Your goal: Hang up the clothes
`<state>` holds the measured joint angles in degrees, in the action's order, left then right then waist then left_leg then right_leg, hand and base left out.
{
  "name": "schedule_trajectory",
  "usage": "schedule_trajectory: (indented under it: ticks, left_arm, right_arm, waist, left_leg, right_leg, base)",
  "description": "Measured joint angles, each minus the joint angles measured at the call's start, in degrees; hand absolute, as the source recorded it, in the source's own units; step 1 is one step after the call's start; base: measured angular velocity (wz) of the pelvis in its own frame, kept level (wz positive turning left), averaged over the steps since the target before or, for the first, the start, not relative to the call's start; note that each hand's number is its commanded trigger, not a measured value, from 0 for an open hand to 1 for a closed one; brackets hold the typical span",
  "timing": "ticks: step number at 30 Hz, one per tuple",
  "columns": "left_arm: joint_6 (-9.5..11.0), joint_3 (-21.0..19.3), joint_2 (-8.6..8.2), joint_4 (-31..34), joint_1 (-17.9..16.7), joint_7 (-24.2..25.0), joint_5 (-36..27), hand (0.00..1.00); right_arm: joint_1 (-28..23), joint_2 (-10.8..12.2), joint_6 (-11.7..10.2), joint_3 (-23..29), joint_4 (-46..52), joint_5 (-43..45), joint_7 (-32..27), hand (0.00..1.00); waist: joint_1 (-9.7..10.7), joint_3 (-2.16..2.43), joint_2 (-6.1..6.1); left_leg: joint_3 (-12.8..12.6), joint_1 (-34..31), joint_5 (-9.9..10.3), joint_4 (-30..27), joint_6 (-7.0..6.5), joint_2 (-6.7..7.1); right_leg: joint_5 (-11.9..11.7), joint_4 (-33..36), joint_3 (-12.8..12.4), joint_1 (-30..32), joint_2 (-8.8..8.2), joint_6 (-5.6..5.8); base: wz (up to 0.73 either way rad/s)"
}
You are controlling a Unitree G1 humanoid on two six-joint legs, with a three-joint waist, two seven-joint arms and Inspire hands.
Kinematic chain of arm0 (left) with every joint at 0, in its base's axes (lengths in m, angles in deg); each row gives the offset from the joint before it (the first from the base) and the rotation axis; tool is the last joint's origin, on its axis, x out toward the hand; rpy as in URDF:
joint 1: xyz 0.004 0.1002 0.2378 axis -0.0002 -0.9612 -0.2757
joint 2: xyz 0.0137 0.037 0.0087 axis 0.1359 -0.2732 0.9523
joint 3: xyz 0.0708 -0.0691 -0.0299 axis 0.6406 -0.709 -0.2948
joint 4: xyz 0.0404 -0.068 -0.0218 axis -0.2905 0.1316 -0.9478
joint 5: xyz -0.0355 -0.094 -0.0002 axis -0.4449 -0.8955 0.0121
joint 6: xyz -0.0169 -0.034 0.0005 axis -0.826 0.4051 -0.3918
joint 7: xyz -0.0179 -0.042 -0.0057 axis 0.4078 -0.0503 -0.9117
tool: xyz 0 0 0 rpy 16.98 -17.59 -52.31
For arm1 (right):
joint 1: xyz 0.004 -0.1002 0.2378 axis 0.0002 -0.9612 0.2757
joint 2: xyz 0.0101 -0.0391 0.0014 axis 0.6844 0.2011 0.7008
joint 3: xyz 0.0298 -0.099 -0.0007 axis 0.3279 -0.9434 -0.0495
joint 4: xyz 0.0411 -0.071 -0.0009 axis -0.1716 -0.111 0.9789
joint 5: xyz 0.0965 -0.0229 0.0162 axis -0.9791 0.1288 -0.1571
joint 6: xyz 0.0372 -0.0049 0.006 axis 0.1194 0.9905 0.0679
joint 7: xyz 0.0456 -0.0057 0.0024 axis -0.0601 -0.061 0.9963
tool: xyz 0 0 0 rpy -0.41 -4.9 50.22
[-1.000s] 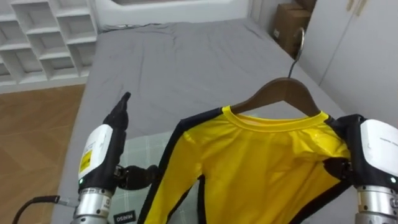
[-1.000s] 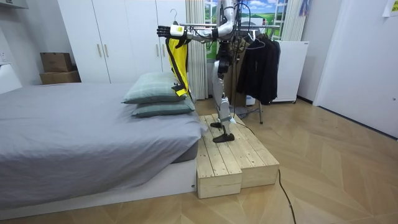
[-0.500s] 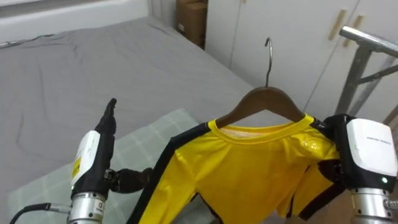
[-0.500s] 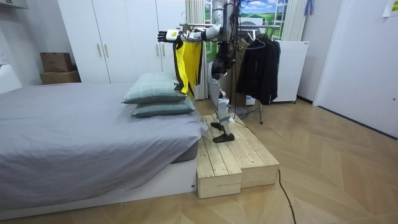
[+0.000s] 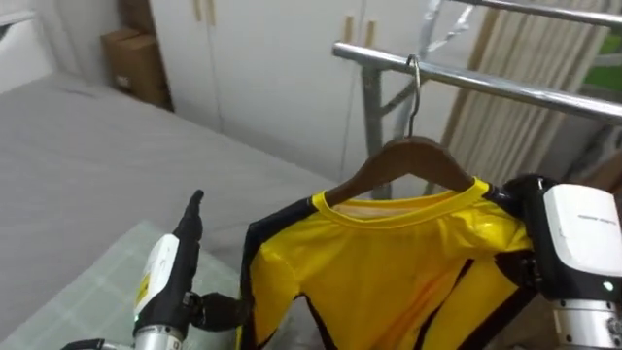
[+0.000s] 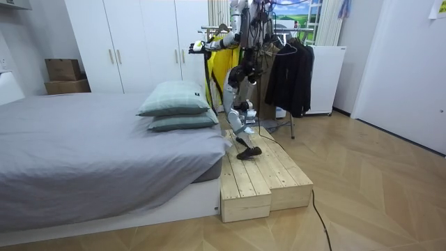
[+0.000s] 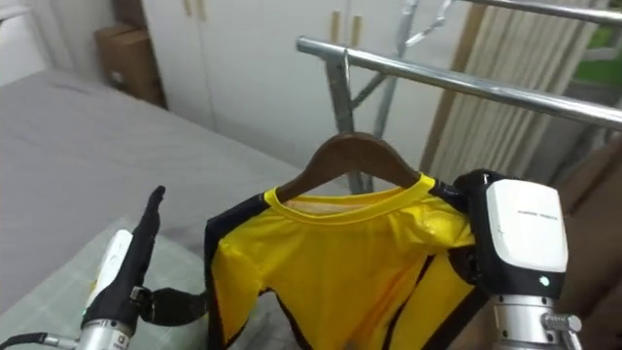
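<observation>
A: Right hand (image 5: 573, 243) first. State?
B: Closed on the yellow shirt (image 5: 389, 262). Dark fingers come over the shirt's shoulder from above and the thumb side shows below it, with the cloth clamped between. The white back of the hand faces the camera, lower right of the eye views.
A: Under the cloth?
B: Wooden hanger (image 5: 413, 156). The shirt is dressed on it, collar round the hanger's neck, black trim down the sleeve edges. Held up, roughly level, front toward the head.
A: Hook?
B: Wire hook (image 5: 412, 107), upright. Its top crosses the metal clothes rail (image 5: 505, 86) in both eye views. Whether it sits over the rail, cannot tell.
A: Left hand (image 5: 170, 277)?
B: Lower left. Fingers straight, pointing up, nothing in it. Thumb sticks out toward the shirt's black-trimmed sleeve, just beside it; contact unclear.
A: Further out?
B: Below the left hand, a pale green checked pillow (image 5: 68, 301) on the grey bed (image 5: 87, 146). Behind, white wardrobe doors (image 5: 272, 68) and a cardboard box (image 5: 136, 63) by the bed's far corner.
A: Stance, room view?
B: Robot on a wooden platform (image 6: 268, 178) at the bed's side, next to the rail, arms raised, shirt in front of it. Dark clothes (image 6: 289, 73) hang at the room view's right.
</observation>
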<state>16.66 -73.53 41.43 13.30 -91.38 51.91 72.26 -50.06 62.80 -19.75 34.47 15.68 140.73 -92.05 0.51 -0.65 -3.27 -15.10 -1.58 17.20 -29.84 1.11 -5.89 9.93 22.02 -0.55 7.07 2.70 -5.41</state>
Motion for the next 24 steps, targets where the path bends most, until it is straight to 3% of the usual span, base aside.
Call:
schedule_trajectory:
  ticks: [2, 4, 5, 6, 8, 10, 13, 15, 17, 19, 24]
  left_arm:
    - [1.0, 0.9, -0.78, 0.0, 0.0, -0.2, -0.1, 0.00]
    - [1.2, 2.5, -0.78, -0.2, 0.0, -0.4, -0.4, 0.00]
    - [1.7, 3.4, -0.62, -0.3, 0.1, -0.4, -1.0, 0.00]
    - [1.8, 3.7, -0.52, -0.3, 0.4, -0.4, -1.4, 0.00]
    - [1.9, 4.0, -0.47, -1.7, 1.2, -0.4, -1.9, 0.00]
    - [1.9, 4.2, -0.40, -2.7, 1.2, -0.4, -1.9, 0.00]
    - [1.9, 4.6, -0.02, -3.3, 1.2, -0.4, -2.7, 0.00]
    - [1.9, 4.5, 0.05, -3.4, 1.3, -0.7, -4.2, 0.00]
    - [1.9, 3.9, 0.15, -5.0, 1.8, -1.6, -5.5, 0.00]
    - [1.9, 3.5, 0.03, -6.1, 2.6, -2.1, -7.0, 0.00]
    - [2.0, 3.5, 0.53, -7.8, 4.8, -3.2, -8.7, 0.00]
  right_arm:
    - [0.0, -0.5, 0.0, -0.2, 0.0, 0.0, 0.0, 1.00]
    - [0.1, -1.2, 0.4, -0.6, 0.0, -0.1, -0.1, 1.00]
    - [0.2, -0.9, 0.9, -0.8, 0.0, -0.2, -0.2, 1.00]
    - [0.2, -0.9, 1.1, -0.9, 0.1, -0.3, -0.2, 1.00]
    - [0.1, -0.6, 1.2, -1.3, 0.2, -0.3, -0.2, 1.00]
    - [0.1, -0.5, 1.3, -1.2, 0.7, -0.4, -0.2, 1.00]
    - [0.1, -0.3, 1.2, -1.2, 2.4, -0.3, -0.2, 1.00]
    - [0.1, 0.4, 1.2, -1.4, 2.5, -0.3, -0.2, 1.00]
    - [0.2, 2.2, 1.2, -2.5, 2.5, -0.3, -0.2, 1.00]
    - [0.3, 2.9, 1.1, -3.1, 2.0, -0.1, -0.1, 1.00]
    - [0.3, 3.0, 1.2, -4.6, 1.6, -0.2, -0.2, 1.00]
  waist:
    - [-1.4, 0.41, 0.82]
    - [-1.4, 0.98, 1.74]
    - [-0.9, 1.00, 1.72]
    - [-0.3, 1.05, 1.91]
    - [0.9, 0.27, 0.59]
    - [1.1, 0.24, 0.45]
    - [1.5, 0.13, 1.34]
    - [0.3, -0.05, 1.64]
    - [-0.9, -0.05, 1.99]
    - [-1.0, -0.07, 2.11]
    - [-0.6, -0.36, 1.42]
  left_leg:
    - [7.3, -1.5, -1.4, 9.4, 0.69, 2.18]
    - [10.2, -1.4, -4.6, 11.5, 0.60, 3.67]
    - [10.8, -0.5, -6.3, 12.5, 0.03, 4.40]
    - [10.5, -0.2, -6.3, 12.7, 0.00, 4.58]
    - [7.9, 1.3, -6.1, 14.6, -0.49, 5.36]
    - [6.3, 1.3, -5.7, 14.7, -1.14, 5.17]
    - [3.0, 1.7, -4.0, 14.5, -1.77, 4.57]
    - [0.1, 2.9, -3.1, 14.7, -1.81, 4.22]
    - [-3.7, 4.1, -1.7, 14.7, -1.90, 3.49]
    - [-4.5, 4.5, -1.2, 14.5, -2.11, 3.66]
    - [-5.4, 5.4, -1.2, 14.7, -2.12, 4.16]
  right_leg:
    - [-0.7, -0.2, -6.8, 0.6, 2.25, 0.47]
    - [-1.0, 0.0, -10.7, 0.8, 3.54, 1.30]
    - [-1.2, 0.3, -12.3, 1.1, 3.97, 1.43]
    - [-1.2, 0.5, -12.6, 1.2, 3.90, 1.48]
    - [-1.3, 0.2, -13.8, 1.3, 3.74, 1.69]
    - [-1.5, -0.6, -13.5, 1.7, 3.69, 1.86]
    - [-1.5, -1.3, -13.1, 2.1, 3.61, 1.81]
    - [-1.5, -1.3, -12.1, 2.2, 3.78, 1.80]
    - [-1.3, -0.9, -5.6, 3.0, 2.85, 1.00]
    - [-1.1, -0.2, -3.2, 3.2, 2.18, 0.69]
    - [-0.9, -0.5, -4.1, 3.1, 2.28, 1.00]
  base:
    - [-1.71]
    - [-1.27]
    - [-0.95]
    - [-0.57]
    - [-0.43]
    - [-0.48]
    - [-0.53]
    - [-0.82]
    - [-0.98]
    - [-0.70]
    - [-0.32]
